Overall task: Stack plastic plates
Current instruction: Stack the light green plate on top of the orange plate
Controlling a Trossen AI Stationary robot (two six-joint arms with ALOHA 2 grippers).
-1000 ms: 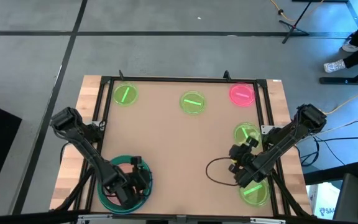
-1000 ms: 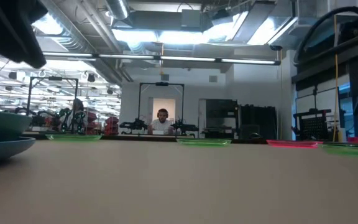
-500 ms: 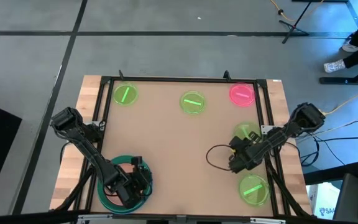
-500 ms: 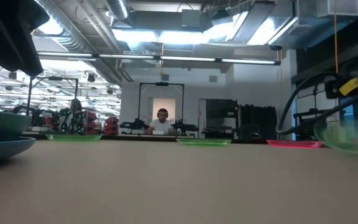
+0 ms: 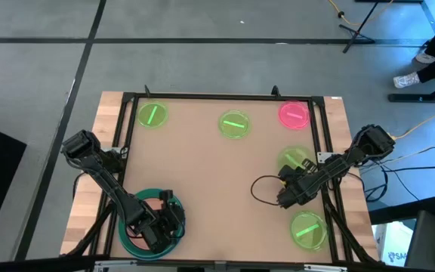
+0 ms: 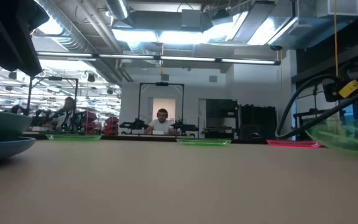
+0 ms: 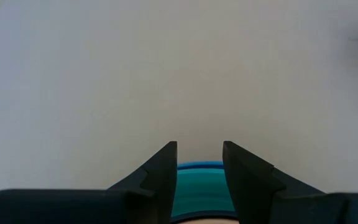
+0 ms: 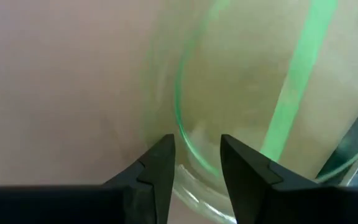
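Note:
A large green plate (image 5: 131, 219) lies in a large blue plate (image 6: 5, 148) at the table's near left. My left gripper (image 5: 153, 227) stands over them, narrowly open; between its fingers (image 7: 199, 158) the wrist view shows the blue rim and green surface. My right gripper (image 5: 291, 177) at the right side is part open at a small neon-green plate (image 5: 294, 159). Other small neon-green plates lie flat at far left (image 5: 152, 115), far middle (image 5: 234, 124) and near right (image 5: 308, 230). The hot-pink plate (image 5: 294, 113) lies far right. The salmon-pink plate lies in the large green plate. My right gripper stands open at the small neon-green plate's rim (image 8: 185, 146), which runs through the gap between the two fingers. The fingers come from the table's right side, slanting down. The plate sits tilted at the open fingers, with one side raised above the table (image 6: 334, 134).
A black cable loop (image 5: 266, 205) hangs from my right gripper above the table. A raised frame (image 5: 225, 97) borders the brown table top. The middle of the table holds no objects. Beyond the far edge a person (image 6: 162, 121) sits in the room.
My right gripper moved from over the near-right small plate toward the far edge and reached the other right-side neon-green plate. That plate has tipped up from lying flat. The near-right plate stayed where it was.

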